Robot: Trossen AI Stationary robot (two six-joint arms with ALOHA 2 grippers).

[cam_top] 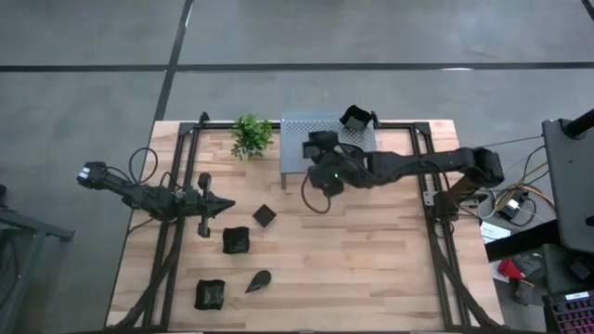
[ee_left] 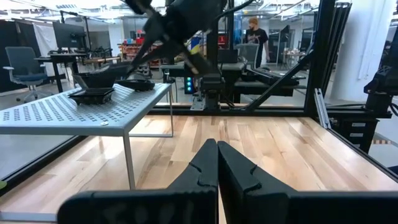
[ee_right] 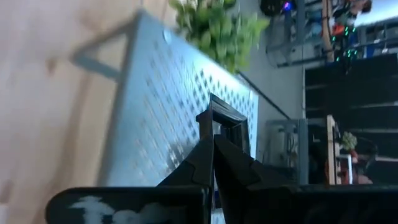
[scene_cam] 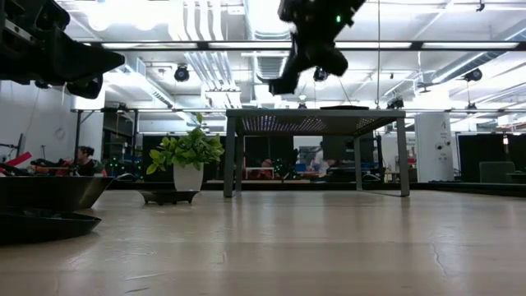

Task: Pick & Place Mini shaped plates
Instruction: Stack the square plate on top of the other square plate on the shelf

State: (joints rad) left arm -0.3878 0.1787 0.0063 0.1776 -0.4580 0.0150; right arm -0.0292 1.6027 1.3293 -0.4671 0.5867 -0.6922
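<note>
Right gripper [ee_right: 213,149] shut on square plate [ee_right: 225,127] above shelf [ee_right: 161,118].

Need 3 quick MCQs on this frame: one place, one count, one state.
1. Where is the green plant?
A beside the grey shelf, on the table
B on top of the shelf
C at the opposite table edge

2. How many black plates lie on the bare wood?
A two
B four
C seven

3. What are the left gripper fingers doing?
A open
B shut on a plate
C shut, empty

Key: 1 A, the pot stands on wood next to the shelf; 2 B, the high view shows four; 3 C, the fingers meet with nothing between.
</note>
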